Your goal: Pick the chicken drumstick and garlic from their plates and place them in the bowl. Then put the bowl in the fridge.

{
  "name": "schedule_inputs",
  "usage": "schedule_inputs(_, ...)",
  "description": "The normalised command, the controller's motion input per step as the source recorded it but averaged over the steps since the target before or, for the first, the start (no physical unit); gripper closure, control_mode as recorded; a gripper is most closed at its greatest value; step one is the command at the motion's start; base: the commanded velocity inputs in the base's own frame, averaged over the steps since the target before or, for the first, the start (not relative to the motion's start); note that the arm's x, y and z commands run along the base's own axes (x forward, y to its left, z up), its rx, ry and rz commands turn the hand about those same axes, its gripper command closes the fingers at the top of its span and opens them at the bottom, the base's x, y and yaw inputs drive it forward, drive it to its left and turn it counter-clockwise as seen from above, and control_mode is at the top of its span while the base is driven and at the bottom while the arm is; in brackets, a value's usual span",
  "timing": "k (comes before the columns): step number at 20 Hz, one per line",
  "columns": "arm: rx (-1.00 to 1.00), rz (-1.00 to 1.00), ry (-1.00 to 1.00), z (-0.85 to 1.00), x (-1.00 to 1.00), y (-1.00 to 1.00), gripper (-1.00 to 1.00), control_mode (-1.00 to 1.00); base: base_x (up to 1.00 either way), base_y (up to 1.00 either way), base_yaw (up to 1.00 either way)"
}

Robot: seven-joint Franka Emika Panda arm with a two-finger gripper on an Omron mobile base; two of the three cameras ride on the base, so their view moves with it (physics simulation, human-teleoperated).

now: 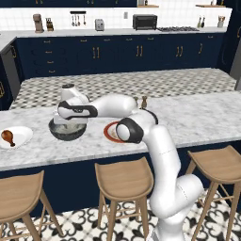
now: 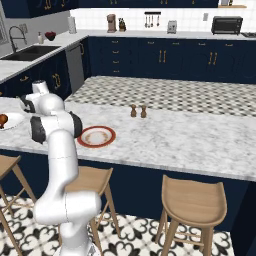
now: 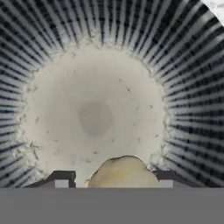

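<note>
white plate (image 1: 19, 137): at far left of the marble counter (image 1: 197, 120), near edge.
chicken drumstick (image 1: 8, 137): lying on the white plate, fat end to the left, well apart from the bowl.
bowl (image 1: 67, 131): right of the white plate, on the counter; dark speckled outside, pale inside with dark ribbed wall in the hand view.
gripper (image 3: 113, 180): directly above the bowl, pointing down into it.
jaws: parted, one tip at each side of the garlic; contact with it not clear, cannot tell if gripping.
garlic (image 3: 123, 173): pale bulb between the finger tips, over the bowl floor.
red-rimmed plate (image 2: 96, 136): just right of the bowl, partly behind the arm elbow.
shakers (image 2: 138, 111): two, side by side, farther right and toward the far edge.
</note>
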Motion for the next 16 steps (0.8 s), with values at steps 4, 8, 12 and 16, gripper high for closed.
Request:
schedule_inputs(4, 0.00, 0.00, -0.06, 0.00, -0.11, 0.00, -1.00, -1.00, 0.00, 0.00, 0.00)
schedule_inputs(8, 0.01, -0.03, -0.13, 0.00, -0.69, -0.02, -1.00, -1.00, 0.00, 0.00, 0.00)
schedule_inputs(12, 0.05, -0.06, -0.07, 0.05, -1.00, -0.39, -1.00, -1.00, 0.00, 0.00, 0.00)
schedule_inputs(16, 0.12, -0.06, -0.01, 0.41, -0.96, -0.65, -1.00, -1.00, 0.00, 0.00, 0.00)
